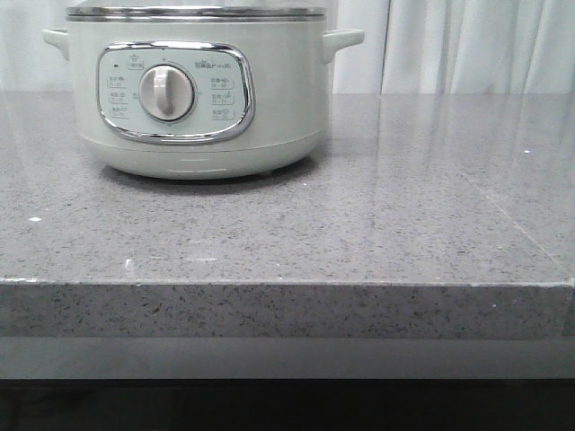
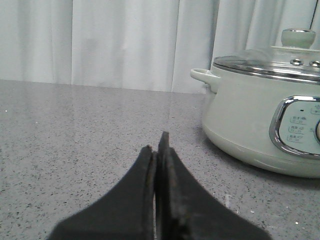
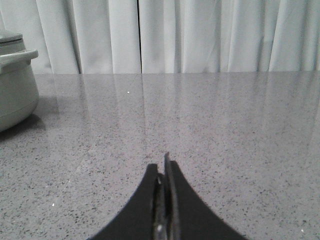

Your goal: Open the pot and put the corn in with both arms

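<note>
Front view shows the pot (image 1: 199, 90) standing on the grey speckled table (image 1: 404, 224), toward the left half of it and set back from the near edge, its silver dial (image 1: 166, 93) and chrome-framed control panel (image 1: 175, 92) facing the camera. Its glass lid (image 2: 272, 66) is on, with a pale knob (image 2: 298, 38) on top, as the left wrist view shows. White curtains (image 1: 467, 45) hang behind the pot. The left claw (image 2: 161, 150) sits low over the table, left of the pot and nearer than it, its black fingers pressed together on nothing. The right claw (image 3: 163, 167) is well to the right of the pot, also closed and empty. No corn shows in any view.
</note>
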You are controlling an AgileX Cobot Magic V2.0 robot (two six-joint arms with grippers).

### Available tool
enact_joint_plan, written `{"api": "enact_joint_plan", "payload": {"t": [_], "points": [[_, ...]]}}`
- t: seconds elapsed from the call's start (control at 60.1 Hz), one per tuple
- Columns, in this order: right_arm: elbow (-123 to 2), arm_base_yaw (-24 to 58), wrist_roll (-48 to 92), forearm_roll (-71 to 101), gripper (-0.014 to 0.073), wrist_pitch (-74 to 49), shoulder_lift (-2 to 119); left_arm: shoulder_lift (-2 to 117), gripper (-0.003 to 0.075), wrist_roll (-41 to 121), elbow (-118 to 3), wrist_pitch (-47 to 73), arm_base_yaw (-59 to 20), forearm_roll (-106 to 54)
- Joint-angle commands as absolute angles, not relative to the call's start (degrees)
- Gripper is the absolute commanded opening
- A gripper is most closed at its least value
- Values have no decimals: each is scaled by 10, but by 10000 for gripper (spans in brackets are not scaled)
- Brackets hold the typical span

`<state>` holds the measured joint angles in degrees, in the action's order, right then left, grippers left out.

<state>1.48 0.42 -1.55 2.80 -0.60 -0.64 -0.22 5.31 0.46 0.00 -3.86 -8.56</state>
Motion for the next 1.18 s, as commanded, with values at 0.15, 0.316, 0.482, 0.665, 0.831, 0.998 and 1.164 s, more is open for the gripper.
{"api": "enact_joint_plan", "payload": {"t": [0.15,0.316,0.482,0.665,0.831,0.998,1.164], "points": [[16,1,-70,-9,-66,47,-20,-14,-20,50,6,-42,-37,-91],[16,1,-70,-9,-66,43,-20,-14,-20,50,6,-42,-37,-91],[16,1,-70,-9,-66,43,-20,-14,-20,50,6,-42,-37,-91],[16,1,-70,-9,-66,43,-20,-14,-20,50,6,-42,-37,-91],[16,1,-70,-9,-66,43,-20,-14,-20,50,6,-42,-37,-91],[16,1,-70,-9,-66,43,-20,-14,-20,50,6,-42,-37,-91],[16,1,-70,-9,-66,43,-20,-14,-20,50,6,-42,-37,-91]]}}
